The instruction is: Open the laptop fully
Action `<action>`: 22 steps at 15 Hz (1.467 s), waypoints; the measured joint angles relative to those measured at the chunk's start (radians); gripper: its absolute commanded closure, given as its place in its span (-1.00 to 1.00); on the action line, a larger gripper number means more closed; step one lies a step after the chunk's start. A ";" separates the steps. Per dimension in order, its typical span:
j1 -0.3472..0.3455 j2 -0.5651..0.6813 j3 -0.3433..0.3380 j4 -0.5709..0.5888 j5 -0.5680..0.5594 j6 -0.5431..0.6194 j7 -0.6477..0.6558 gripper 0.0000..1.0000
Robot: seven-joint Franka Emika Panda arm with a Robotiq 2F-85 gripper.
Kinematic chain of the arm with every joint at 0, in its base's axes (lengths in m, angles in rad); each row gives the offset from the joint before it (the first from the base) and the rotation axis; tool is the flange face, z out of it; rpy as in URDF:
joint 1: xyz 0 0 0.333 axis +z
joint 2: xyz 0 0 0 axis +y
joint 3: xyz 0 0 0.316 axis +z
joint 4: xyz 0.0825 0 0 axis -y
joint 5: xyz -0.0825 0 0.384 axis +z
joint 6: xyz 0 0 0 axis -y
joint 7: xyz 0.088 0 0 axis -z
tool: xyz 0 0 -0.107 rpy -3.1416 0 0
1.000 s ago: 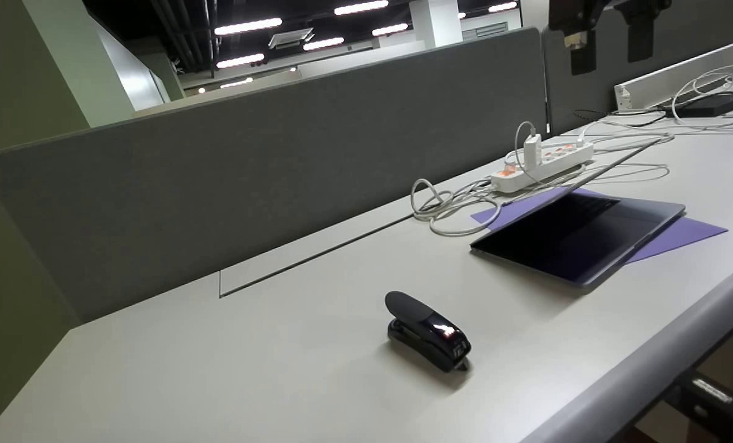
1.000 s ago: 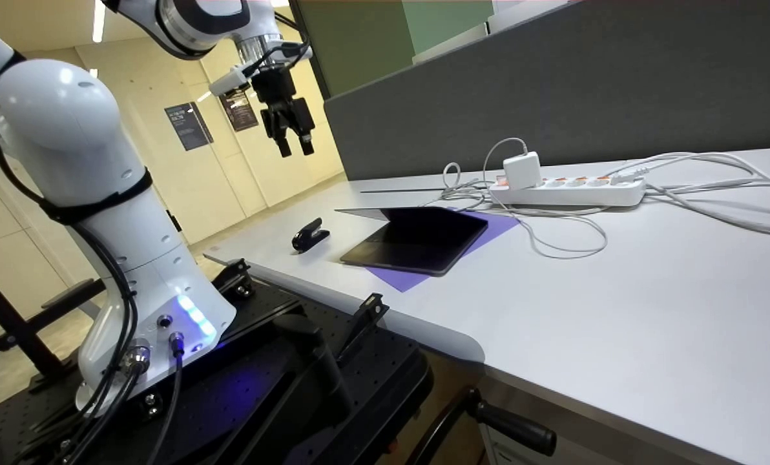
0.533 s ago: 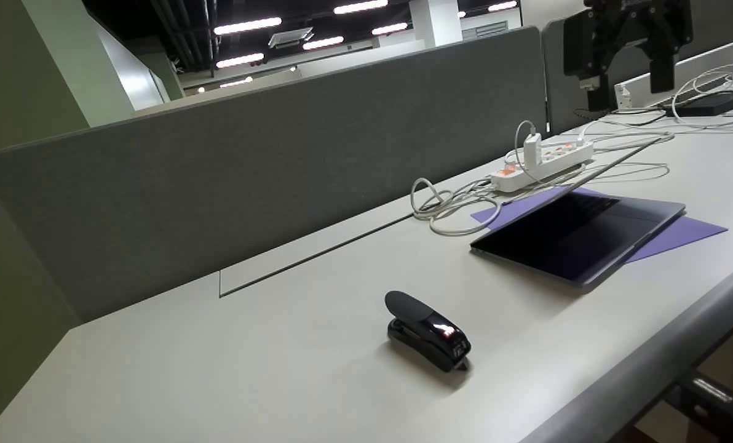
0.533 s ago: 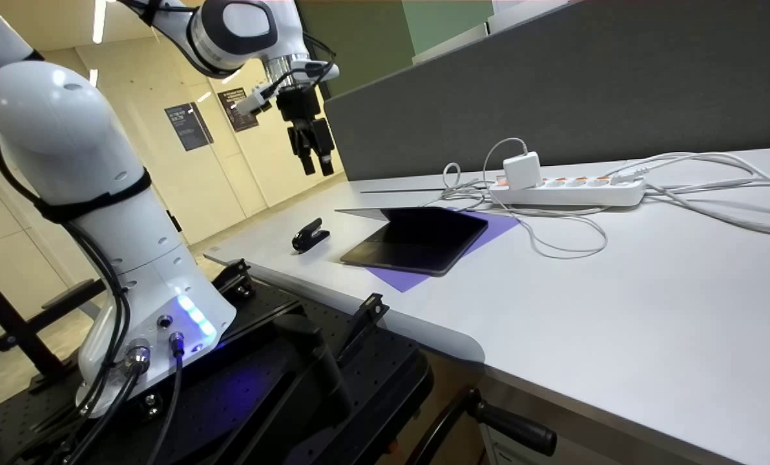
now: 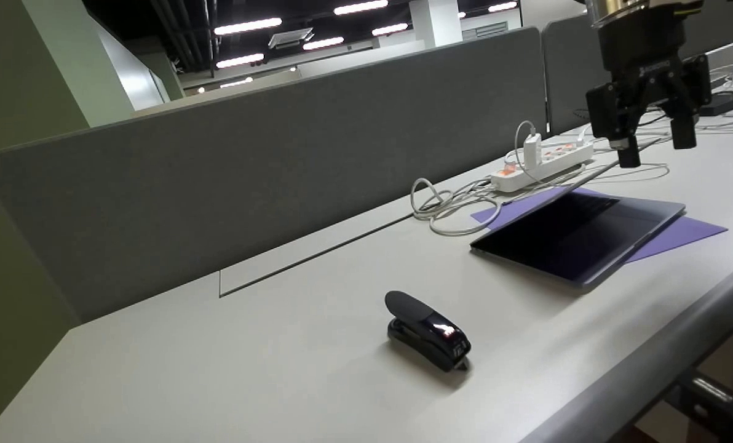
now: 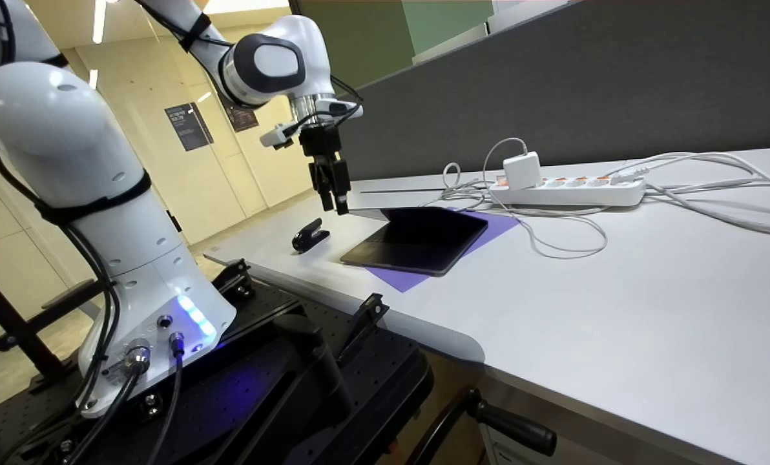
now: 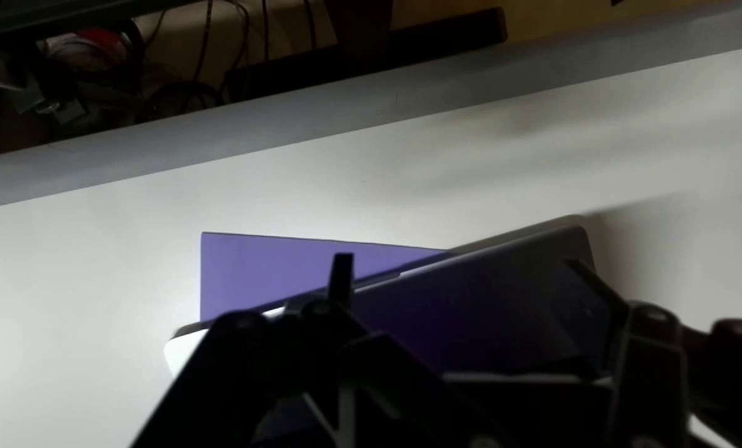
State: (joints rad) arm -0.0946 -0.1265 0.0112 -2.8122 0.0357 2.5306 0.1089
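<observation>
The dark grey laptop [image 5: 588, 237] lies on a purple sheet, its lid partly raised at a sharp angle and seen edge-on in an exterior view. The laptop also shows in an exterior view [image 6: 411, 248] and in the wrist view [image 7: 458, 305]. My gripper [image 5: 657, 149] is open and empty, fingers pointing down. In an exterior view [image 6: 334, 206] it hangs by the laptop's far-left corner, its fingertips overlapping the lid's edge; I cannot tell whether they touch. In the wrist view the spread fingers [image 7: 463, 274] stand over the laptop, hiding its lower part.
A black stapler-like object [image 5: 428, 332] stands on the desk near the laptop. A white power strip [image 6: 572, 192] with cables lies behind the laptop. The purple sheet [image 7: 271, 264] sticks out from under it. A grey partition [image 5: 280, 184] runs along the back; the desk's front edge [image 7: 346, 115] is close.
My gripper has come down a long way and a little to the right in both exterior views, to the height of the laptop's raised edge. It has begun to close but is still mostly open. The laptop has not moved.
</observation>
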 measured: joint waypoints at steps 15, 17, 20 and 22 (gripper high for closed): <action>0.017 0.189 -0.076 0.017 -0.199 0.373 0.115 1.00; 0.025 0.195 -0.095 0.019 -0.231 0.396 0.134 1.00; 0.041 0.195 -0.129 0.020 -0.299 0.412 0.177 1.00; 0.050 0.190 -0.149 0.020 -0.351 0.420 0.209 1.00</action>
State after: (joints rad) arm -0.0442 0.0638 -0.1376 -2.7922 -0.3154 2.9508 0.3181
